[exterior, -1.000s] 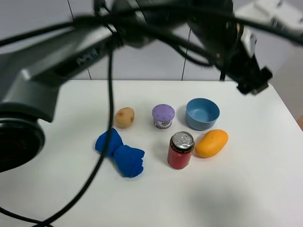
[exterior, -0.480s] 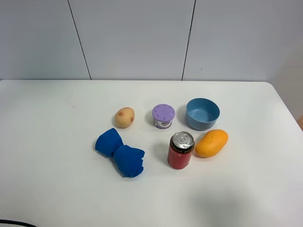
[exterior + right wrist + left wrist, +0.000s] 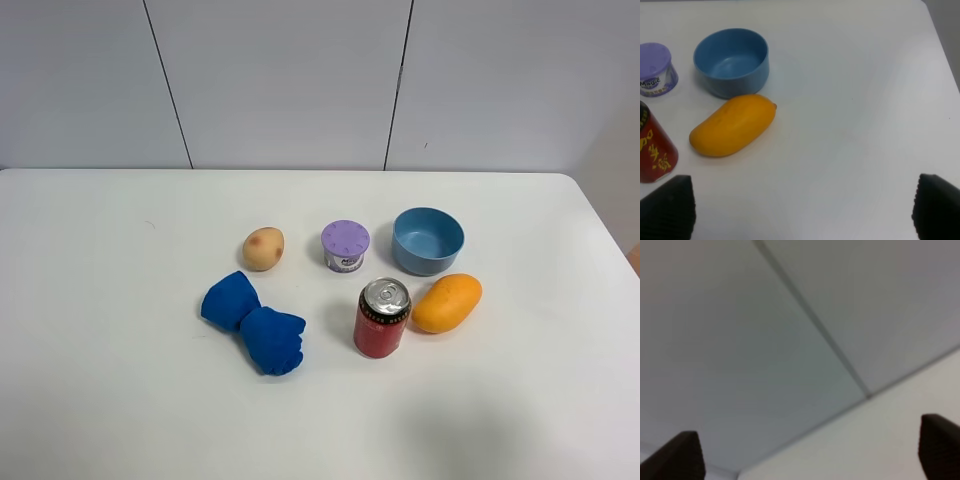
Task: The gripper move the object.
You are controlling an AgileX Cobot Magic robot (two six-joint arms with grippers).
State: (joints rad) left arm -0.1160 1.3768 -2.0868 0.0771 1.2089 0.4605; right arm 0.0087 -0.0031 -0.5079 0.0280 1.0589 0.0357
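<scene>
The mango [image 3: 447, 302] is seen lying on its side on the white tabletop [image 3: 120, 400], right of centre in the high view, uncontacted. It is placed just right of the upright red can [image 3: 381, 318] and just below the blue bowl [image 3: 428, 240], slightly apart from both. A purple-lidded cup [image 3: 345, 245] is seen left of the bowl, a potato [image 3: 264, 248] further left, and a crumpled blue cloth [image 3: 255, 324] at lower left of centre.

No arm is seen in the high view. In the right wrist view the right end effector [image 3: 802, 210] is held wide, its two dark fingertips [image 3: 667, 207] at the lower corners, with nothing between them; the mango [image 3: 733, 125] is recorded at left centre, well apart. The left end effector [image 3: 815, 452] is likewise spread wide and empty, facing a grey panelled wall [image 3: 740, 340].
</scene>
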